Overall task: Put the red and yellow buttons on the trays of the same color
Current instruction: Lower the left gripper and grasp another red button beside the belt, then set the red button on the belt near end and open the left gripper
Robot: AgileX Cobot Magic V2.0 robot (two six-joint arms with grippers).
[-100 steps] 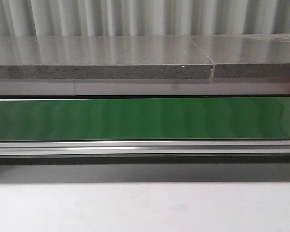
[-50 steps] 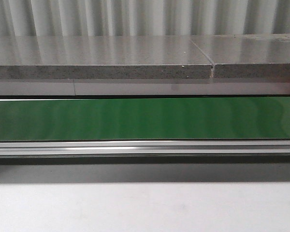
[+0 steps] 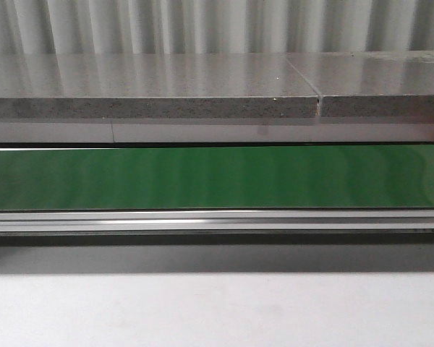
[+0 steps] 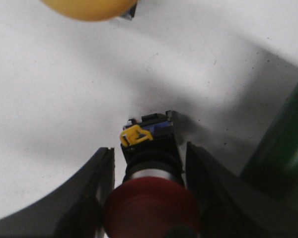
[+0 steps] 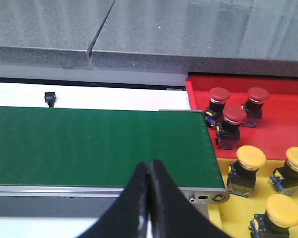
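The left gripper [image 4: 149, 198] straddles a red button [image 4: 150, 201] lying on the white table [image 4: 54, 109], jaws spread to either side of its black body; contact cannot be told. A yellow button [image 4: 87, 7] sits at 11 o'clock. The right gripper [image 5: 149, 186] hangs pinched together over the green conveyor belt [image 5: 89, 144]; at its 2 o'clock a red tray [image 5: 283, 119] carries three red buttons, a yellow tray [image 5: 228, 210] yellow ones.

No readable text, labels, numbers or signs in any view.
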